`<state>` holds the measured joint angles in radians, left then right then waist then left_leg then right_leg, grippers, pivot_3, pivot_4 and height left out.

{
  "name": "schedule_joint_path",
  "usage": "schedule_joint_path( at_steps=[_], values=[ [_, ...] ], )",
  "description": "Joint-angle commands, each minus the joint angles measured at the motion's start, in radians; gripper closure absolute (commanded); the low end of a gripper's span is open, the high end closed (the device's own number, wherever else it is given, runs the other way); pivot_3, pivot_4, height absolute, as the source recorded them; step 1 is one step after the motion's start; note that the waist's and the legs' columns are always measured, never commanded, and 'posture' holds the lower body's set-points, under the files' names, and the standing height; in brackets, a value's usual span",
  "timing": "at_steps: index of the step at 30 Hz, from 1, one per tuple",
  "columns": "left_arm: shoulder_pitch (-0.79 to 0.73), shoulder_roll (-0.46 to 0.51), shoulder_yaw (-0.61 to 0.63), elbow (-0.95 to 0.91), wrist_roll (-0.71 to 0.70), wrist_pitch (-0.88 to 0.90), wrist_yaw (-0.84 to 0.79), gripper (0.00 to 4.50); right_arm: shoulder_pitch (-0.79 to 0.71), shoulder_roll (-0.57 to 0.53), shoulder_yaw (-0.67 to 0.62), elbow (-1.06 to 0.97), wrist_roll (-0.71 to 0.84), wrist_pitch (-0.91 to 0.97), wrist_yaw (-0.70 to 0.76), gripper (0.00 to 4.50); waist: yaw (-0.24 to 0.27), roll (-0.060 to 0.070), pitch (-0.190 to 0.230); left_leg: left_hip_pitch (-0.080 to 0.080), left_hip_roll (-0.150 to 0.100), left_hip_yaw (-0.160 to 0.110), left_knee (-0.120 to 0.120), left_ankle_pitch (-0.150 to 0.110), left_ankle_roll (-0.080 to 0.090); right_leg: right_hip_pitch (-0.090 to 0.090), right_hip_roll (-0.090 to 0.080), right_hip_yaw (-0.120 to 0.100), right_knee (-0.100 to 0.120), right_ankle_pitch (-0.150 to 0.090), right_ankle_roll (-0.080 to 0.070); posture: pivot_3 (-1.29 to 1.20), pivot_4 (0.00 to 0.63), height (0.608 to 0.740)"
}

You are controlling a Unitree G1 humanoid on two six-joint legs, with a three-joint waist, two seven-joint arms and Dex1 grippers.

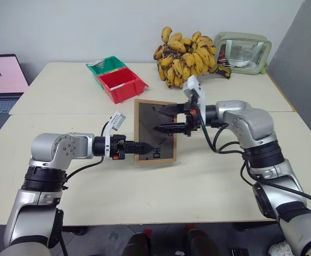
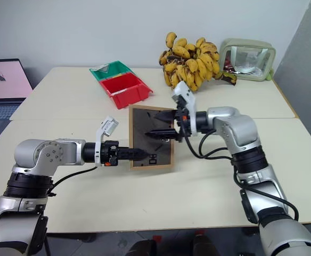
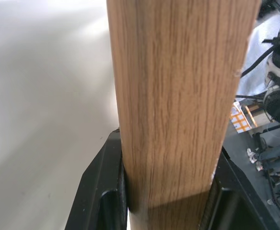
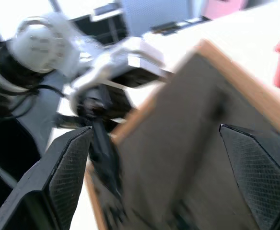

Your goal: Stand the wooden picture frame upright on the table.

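The wooden picture frame (image 1: pixel 147 120) is upright over the middle of the table (image 1: pixel 198 181), with its dark back toward me. My left gripper (image 1: pixel 149 148) is shut on the frame's lower left edge. In the left wrist view the light-wood edge (image 3: pixel 178 96) sits clamped between the two black fingers (image 3: pixel 104 196). My right gripper (image 1: pixel 165 118) is open, its two fingers level and spread against the right half of the frame's back. The right wrist view shows the dark back (image 4: pixel 192 120) between its wide-apart fingers (image 4: pixel 68 167). I cannot tell whether the frame's bottom edge touches the table.
A bunch of bananas (image 1: pixel 187 56) and a green-rimmed clear pouch (image 1: pixel 243 52) lie at the back right. A red bin (image 1: pixel 122 84) and a green bin (image 1: pixel 106 66) stand behind the frame. A laptop (image 1: pixel 1 80) sits at the far left.
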<state>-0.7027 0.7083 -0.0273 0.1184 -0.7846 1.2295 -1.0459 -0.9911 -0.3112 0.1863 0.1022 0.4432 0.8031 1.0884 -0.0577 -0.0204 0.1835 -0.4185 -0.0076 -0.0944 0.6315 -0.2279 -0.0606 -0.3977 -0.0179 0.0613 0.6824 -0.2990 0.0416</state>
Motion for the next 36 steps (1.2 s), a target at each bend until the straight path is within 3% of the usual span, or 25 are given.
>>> schedule_joint_path(
  at_steps=[1,7,10,11,16,19,22,24,30,36],
  values=[
    [-0.015,0.011,0.005,-0.029,-0.002,-0.030,-0.040,3.18,0.027,-0.037,-0.018,-0.160,0.115,0.109,0.046,0.02,0.001,0.000,0.000,0.000,0.000,0.000,0.000,0.000,0.000,0.000,0.000,0.000,0.000,0.000,0.000,0.00,0.150,0.740],
    [0.014,0.024,0.008,-0.044,-0.006,-0.021,-0.052,3.18,0.075,-0.174,-0.140,-0.247,0.329,0.344,0.085,0.02,0.008,0.000,0.000,-0.001,-0.001,-0.002,0.002,-0.001,0.002,0.001,0.000,-0.001,0.000,0.000,0.000,0.00,0.150,0.740],
    [0.033,0.033,0.009,-0.063,-0.015,-0.012,-0.061,3.18,0.099,-0.244,-0.173,-0.261,0.358,0.374,0.079,0.02,0.007,0.000,0.000,0.000,0.000,-0.002,0.002,-0.002,0.003,0.001,0.000,-0.001,0.000,0.000,0.000,0.00,0.150,0.740],
    [0.037,0.029,0.012,-0.068,-0.027,0.004,-0.060,3.18,0.132,-0.300,-0.170,-0.260,0.297,0.305,0.075,0.02,0.004,0.000,0.000,0.000,0.000,-0.002,0.002,-0.002,0.003,0.001,0.000,-0.001,0.000,0.000,0.000,0.00,0.150,0.740],
    [0.044,0.011,0.070,-0.080,-0.125,0.142,-0.041,3.18,0.328,-0.534,-0.177,-0.283,0.056,-0.098,0.132,0.02,0.014,0.000,0.000,-0.001,-0.003,0.001,0.003,-0.002,0.004,0.002,0.000,-0.003,0.000,-0.001,0.002,0.00,0.150,0.740],
    [0.021,-0.017,0.132,-0.062,-0.181,0.242,-0.003,3.18,0.464,-0.553,-0.151,-0.228,-0.157,-0.625,0.135,0.02,0.016,-0.001,0.000,-0.002,-0.003,0.002,0.004,-0.002,0.004,0.003,0.000,-0.002,0.000,-0.002,0.003,0.00,0.150,0.740],
    [0.011,-0.035,0.183,-0.059,-0.243,0.346,0.034,3.18,0.461,-0.471,-0.150,0.034,-0.484,-1.442,-0.122,0.02,0.003,-0.001,0.000,-0.001,-0.001,0.004,0.009,-0.003,0.005,0.005,0.001,-0.002,0.001,-0.002,0.004,0.00,0.150,0.740],
    [0.007,-0.040,0.199,-0.047,-0.287,0.381,0.063,3.18,0.407,-0.423,-0.164,0.182,-0.613,-1.791,-0.258,0.02,-0.005,0.000,0.001,0.003,-0.001,0.008,0.010,-0.003,0.005,0.006,0.001,0.001,0.003,-0.002,0.004,0.00,0.150,0.740],
    [0.004,-0.053,0.167,-0.033,-0.465,0.385,0.188,3.18,0.206,-0.281,-0.159,0.461,-0.758,-2.176,-0.489,0.02,-0.017,-0.001,0.002,0.008,0.000,0.010,0.013,-0.001,0.001,0.008,0.002,0.005,0.013,-0.002,0.004,0.00,0.150,0.740],
    [-0.007,-0.070,0.160,0.005,-0.602,0.385,0.311,3.18,0.100,-0.213,-0.161,0.573,-1.031,-2.311,-0.631,0.02,-0.014,-0.002,0.002,0.011,-0.002,0.007,0.013,0.000,0.001,0.009,0.002,0.006,0.014,-0.002,0.004,0.00,0.150,0.740]
  ],
)
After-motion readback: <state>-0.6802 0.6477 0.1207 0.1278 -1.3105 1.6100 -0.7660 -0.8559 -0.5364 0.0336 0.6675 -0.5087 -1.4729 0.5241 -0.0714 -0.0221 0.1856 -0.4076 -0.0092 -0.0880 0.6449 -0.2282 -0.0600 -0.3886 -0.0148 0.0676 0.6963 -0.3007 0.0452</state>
